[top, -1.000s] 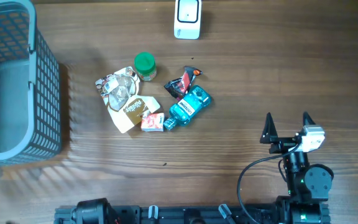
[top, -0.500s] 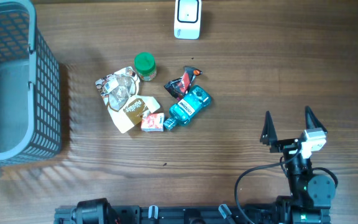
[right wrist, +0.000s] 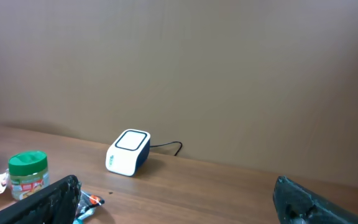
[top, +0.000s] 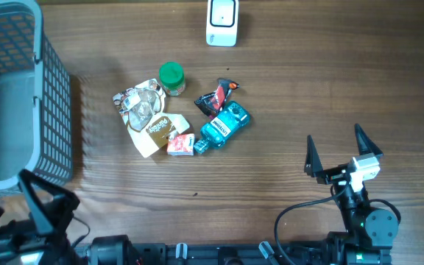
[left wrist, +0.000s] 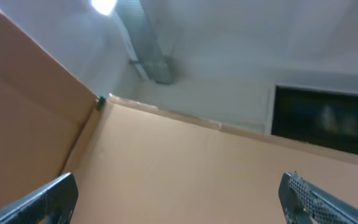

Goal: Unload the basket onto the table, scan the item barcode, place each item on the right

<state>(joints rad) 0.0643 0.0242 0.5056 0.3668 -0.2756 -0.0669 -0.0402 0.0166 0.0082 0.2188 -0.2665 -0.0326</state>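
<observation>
1. Overhead: the left hand (top: pixel 13 213) just popped in at the near-left corner of the tabletop (top: pixel 285 81), fingers spread, empty. The right hand (top: pixel 336 151) by the near-right corner barely shifted and is also spread and empty. The pile of items (top: pixel 182 121) sits mid-tabletop untouched, with the scanner (top: pixel 221 20) at the far edge.
2. Left wrist: only a cardboard wall (left wrist: pixel 166 168) and ceiling in view, so it's aimed upward.
3. Right wrist: scanner (right wrist: pixel 128 151) and green-lidded jar (right wrist: pixel 28 173) are ahead. My guess is the arms are just waking up and nothing's picked yet.
</observation>
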